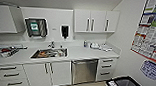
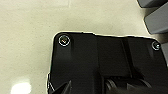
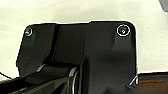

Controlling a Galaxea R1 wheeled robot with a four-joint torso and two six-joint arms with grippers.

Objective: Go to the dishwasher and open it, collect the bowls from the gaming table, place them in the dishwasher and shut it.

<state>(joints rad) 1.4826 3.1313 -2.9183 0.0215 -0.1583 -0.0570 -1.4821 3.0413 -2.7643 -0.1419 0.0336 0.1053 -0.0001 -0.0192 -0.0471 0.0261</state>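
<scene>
Nearest, a black bin [image 1: 125, 85] is seen at the right, the shut dishwasher [image 1: 84, 70] is found farther off under the counter [image 1: 78, 53], nothing is done yet, and the grippers' state cannot be told.

You face an office kitchenette — white cabinets [image 1: 96, 20], sink [image 1: 49, 53], built-in dishwasher [image 1: 84, 71], wall soap dispenser [image 1: 65, 31], posters [image 1: 150, 29].

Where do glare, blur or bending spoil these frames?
Head view: soft all over, its wide angle tilting the wall poster; the closed dishwasher front carries a dull sheen. Left wrist view: a bright glare patch on the pale floor. Right wrist view: evenly lit, blurred.
</scene>
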